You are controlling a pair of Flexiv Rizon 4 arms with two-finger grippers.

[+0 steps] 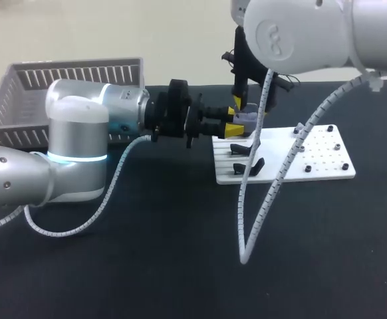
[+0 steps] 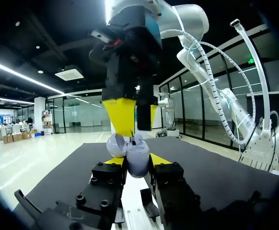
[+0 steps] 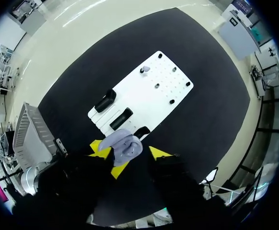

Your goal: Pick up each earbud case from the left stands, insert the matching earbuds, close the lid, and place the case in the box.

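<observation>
While the left gripper (image 1: 232, 127) clamps the lavender earbud case (image 1: 247, 119) from both sides, just above the stand end of the white board (image 1: 326, 153), the right gripper (image 1: 239, 106) hangs straight down over it, its tips at the case. Three black stands (image 1: 243, 147) sit on the board below. The grey box (image 1: 74, 73) is well apart, behind the left arm.

Left wrist view: the case stands upright between the arm's own yellow tips, with the lid (image 2: 114, 143) hinged open to one side. The right gripper is directly above the opening. A small dark piece (image 2: 138, 139) sits at the mouth, possibly an earbud, but too small to confirm. The right gripper is not closed on anything.

Right wrist view: the case lies directly under the right gripper, over the board's stand end. The cavity is not visible.

Judgement: the step in hand is earbud insertion. To do it well, the left arm should hold the case rigid and level. The right arm should descend vertically, centred on the matching cavity and clear of the open lid, and release only once the bud seats. A sideways push risks twisting the case in the grip.
</observation>
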